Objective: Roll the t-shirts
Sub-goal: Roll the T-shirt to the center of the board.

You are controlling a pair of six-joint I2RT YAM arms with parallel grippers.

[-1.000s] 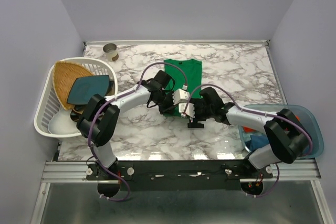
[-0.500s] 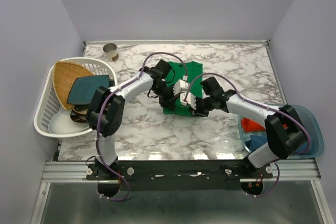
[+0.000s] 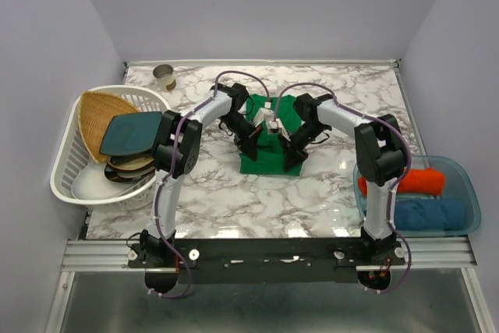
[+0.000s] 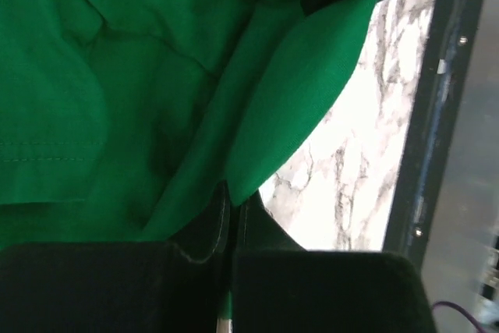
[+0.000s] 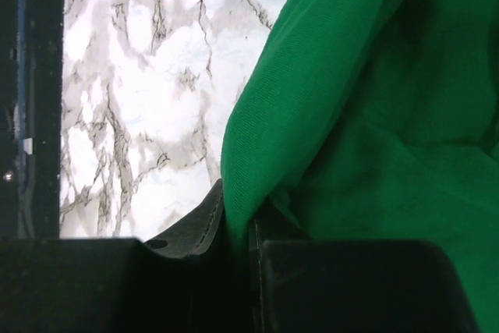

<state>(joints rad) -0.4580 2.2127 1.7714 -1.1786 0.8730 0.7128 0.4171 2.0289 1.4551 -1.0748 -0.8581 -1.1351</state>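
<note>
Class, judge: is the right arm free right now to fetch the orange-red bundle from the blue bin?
Probably not yet: the right gripper is shut on the green t-shirt; the orange-red bundle itself lies uncovered.

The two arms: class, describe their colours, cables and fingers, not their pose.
The left arm and right arm match: white-grey rounded links joined by bulky black joint housings. A thin purple cable loops along each. The fingers are black, flat-sided blades.

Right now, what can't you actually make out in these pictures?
- Top view: the left arm and right arm cover the middle of the green t-shirt, hiding its folds.
- Wrist views: the green t-shirt runs off the top and one side.
- Top view: cup too small to see inside.
- Top view: teal plate hides what lies under it.
</note>
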